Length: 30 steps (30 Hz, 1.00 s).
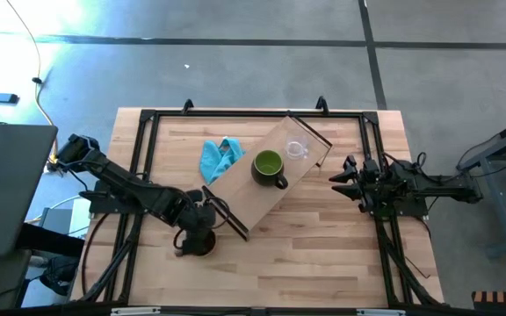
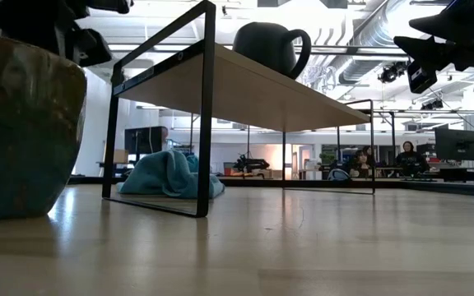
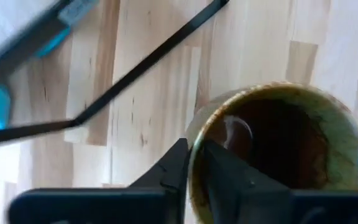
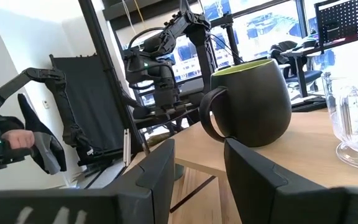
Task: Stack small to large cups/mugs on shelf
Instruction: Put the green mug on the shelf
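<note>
The brown mug (image 1: 197, 243) stands upright with its base on the table, near the left front; it fills the left of the low view (image 2: 19, 123). My left gripper (image 3: 194, 147) comes down onto the mug's rim and is shut on it. On the shelf (image 1: 255, 198), which lies slantwise across the table's middle, stand the green mug (image 1: 269, 167) and the clear glass cup (image 1: 297, 149). My right gripper (image 4: 197, 177) waits at the table's right side, level and open, holding nothing. My left gripper pinches the brown mug's rim (image 3: 199, 124) between its two fingers, one finger (image 3: 229, 177) inside the mug and one (image 3: 169, 171) outside. The fingers come from above, slanting steeply down. The mug stands upright with its base (image 2: 15, 215) on the table.
A blue cloth (image 1: 220, 156) lies on the table behind the shelf's left end. Black rails (image 1: 139, 158) frame the tabletop. The shelf's black end frame (image 1: 227, 215) stands close to the brown mug. Bare wood lies along the near edge (image 1: 306, 263).
</note>
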### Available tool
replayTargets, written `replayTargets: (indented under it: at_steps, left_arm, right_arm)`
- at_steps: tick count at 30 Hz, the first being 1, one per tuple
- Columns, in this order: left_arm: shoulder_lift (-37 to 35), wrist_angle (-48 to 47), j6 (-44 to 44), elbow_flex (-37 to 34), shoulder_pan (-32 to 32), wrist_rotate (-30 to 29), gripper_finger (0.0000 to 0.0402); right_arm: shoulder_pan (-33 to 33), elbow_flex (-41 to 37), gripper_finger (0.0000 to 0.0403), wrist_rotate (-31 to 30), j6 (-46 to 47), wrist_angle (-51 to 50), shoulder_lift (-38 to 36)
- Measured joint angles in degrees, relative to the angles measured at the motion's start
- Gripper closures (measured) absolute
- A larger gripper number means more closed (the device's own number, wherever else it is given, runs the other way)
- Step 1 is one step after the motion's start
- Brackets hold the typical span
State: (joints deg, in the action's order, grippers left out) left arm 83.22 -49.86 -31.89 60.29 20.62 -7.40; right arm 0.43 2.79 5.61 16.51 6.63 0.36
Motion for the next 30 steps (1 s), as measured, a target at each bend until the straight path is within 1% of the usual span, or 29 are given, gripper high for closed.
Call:
replayTargets:
  at_steps: [2, 4, 11, 14, 17, 20, 25, 30]
  left_arm:
    - [-0.1, -0.2, -2.6, 0.0, 0.0, 0.6, 0.0385]
    - [0.0, 0.4, -5.8, 0.1, 0.1, 0.9, 0.0394]
    - [0.0, -0.3, -15.8, 0.1, 0.0, 2.2, 0.0377]
    - [0.0, -1.0, -19.0, 0.1, 0.8, 2.2, 0.0384]
    - [-0.1, -0.9, -20.4, 0.1, 2.2, 1.9, 0.0393]
    - [-0.1, -0.4, -22.1, 0.1, 3.7, 2.1, 0.0393]
    - [0.1, 0.1, -26.3, 0.0, 6.4, 1.6, 0.0359]
    - [0.1, 0.2, -30.1, -0.1, 7.7, -2.1, 0.0319]
  right_arm:
    - [0.0, 0.0, 0.0272, 0.0, 0.0, 0.0, 0.0]
    - [0.0, 0.0, 0.0272, 0.0, 0.1, 0.0, 0.0]
    - [0.0, 0.0, 0.0272, 0.1, 0.1, -0.5, 0.0]
    - [0.0, 0.0, 0.0272, 0.2, 0.1, -0.9, 0.0]
    - [0.0, 0.0, 0.0272, 0.2, 0.1, -1.4, 0.0]
    - [0.0, 0.0, 0.0272, 0.2, 0.1, -1.6, 0.0]
    - [0.0, 0.0, 0.0272, 0.2, 0.0, -1.7, 0.0]
    - [0.0, 0.0, 0.0272, 0.2, 0.1, -1.7, 0.0]
